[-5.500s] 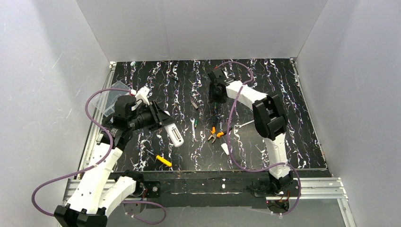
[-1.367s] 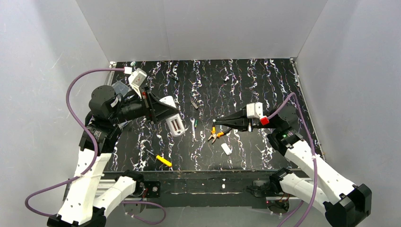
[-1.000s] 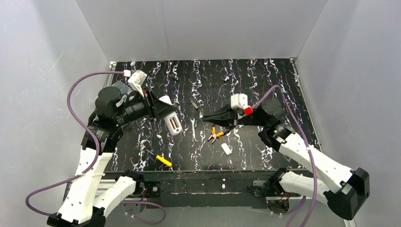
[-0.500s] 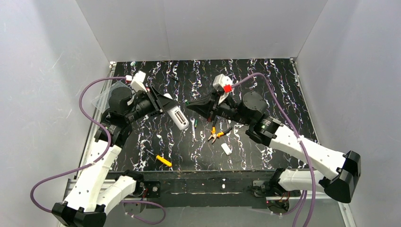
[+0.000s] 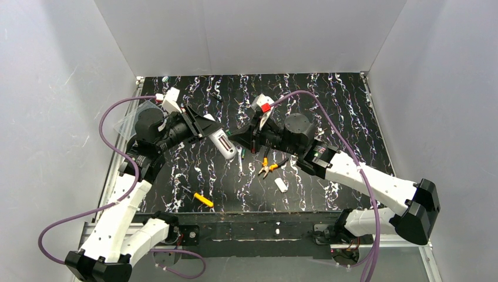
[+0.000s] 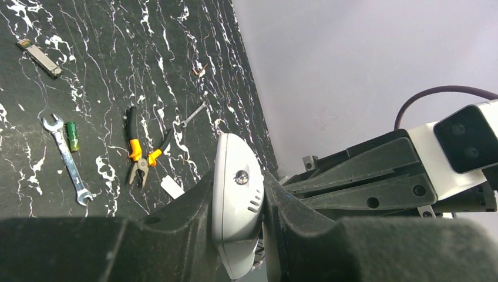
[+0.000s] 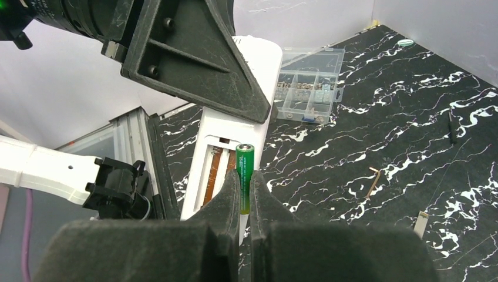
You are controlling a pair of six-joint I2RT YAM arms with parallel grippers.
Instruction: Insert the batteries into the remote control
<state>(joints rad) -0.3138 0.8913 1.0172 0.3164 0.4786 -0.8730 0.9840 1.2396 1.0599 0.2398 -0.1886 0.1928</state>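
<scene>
The table (image 5: 335, 106) in front of me has a black top, marbled all over with thin white veins and a faint violet tint in places. Three plain pale grey walls box it in. The back wall (image 5: 252, 35) rises from the far edge, while the left wall (image 5: 53, 117) and the right wall (image 5: 446, 117) close off the sides. The walls are bare and matt, with a few light scuffs. A black bar (image 5: 252, 226) runs along the table's near edge. The light is soft and even, the shadows are faint, and the dark top shows little glare.
</scene>
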